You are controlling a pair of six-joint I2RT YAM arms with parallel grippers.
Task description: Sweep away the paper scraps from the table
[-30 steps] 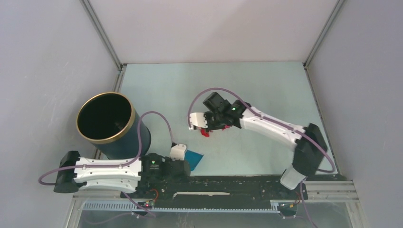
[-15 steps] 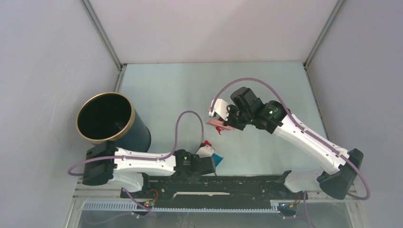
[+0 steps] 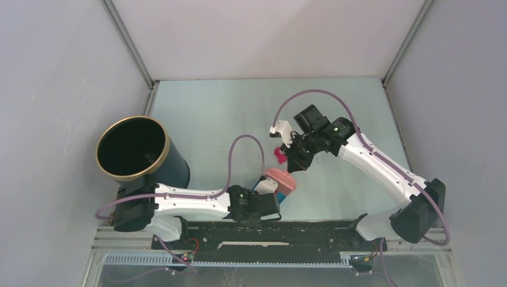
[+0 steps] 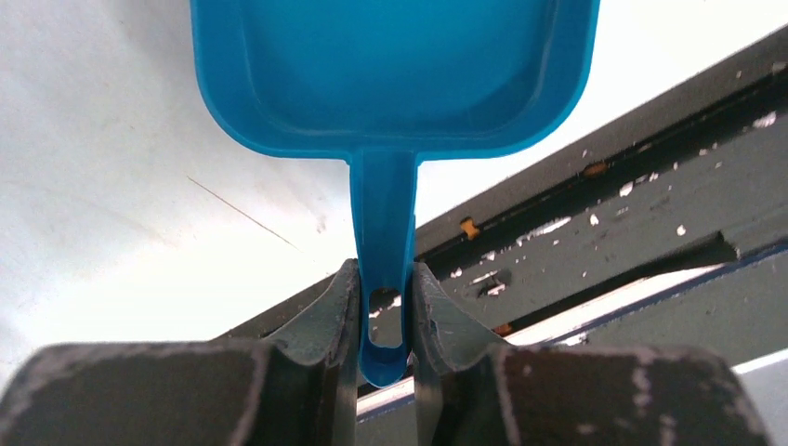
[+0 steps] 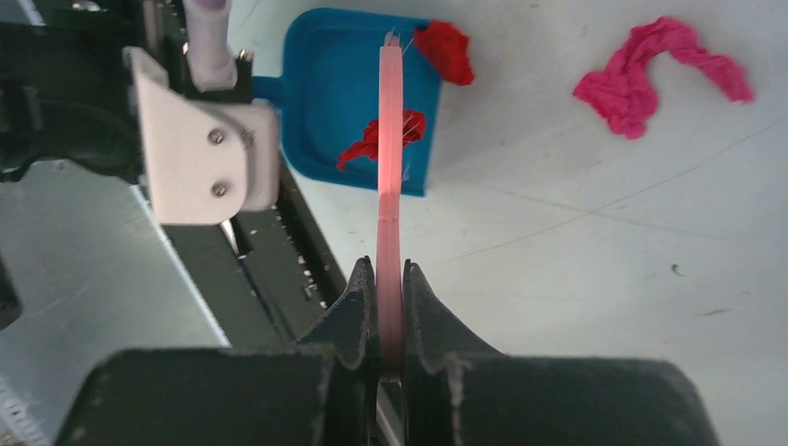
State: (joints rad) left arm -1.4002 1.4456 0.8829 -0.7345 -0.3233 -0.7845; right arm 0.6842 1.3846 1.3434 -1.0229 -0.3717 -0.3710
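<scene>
Behind the pink brush (image 5: 389, 214), a red paper scrap (image 5: 414, 126) lies half hidden.

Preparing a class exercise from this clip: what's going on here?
The left end effector grips a blue dustpan by its handle. The right end effector holds a pink brush at the pan. One red scrap lies in the pan, another at its lip; a pink scrap lies apart on the table, not yet swept.
</scene>
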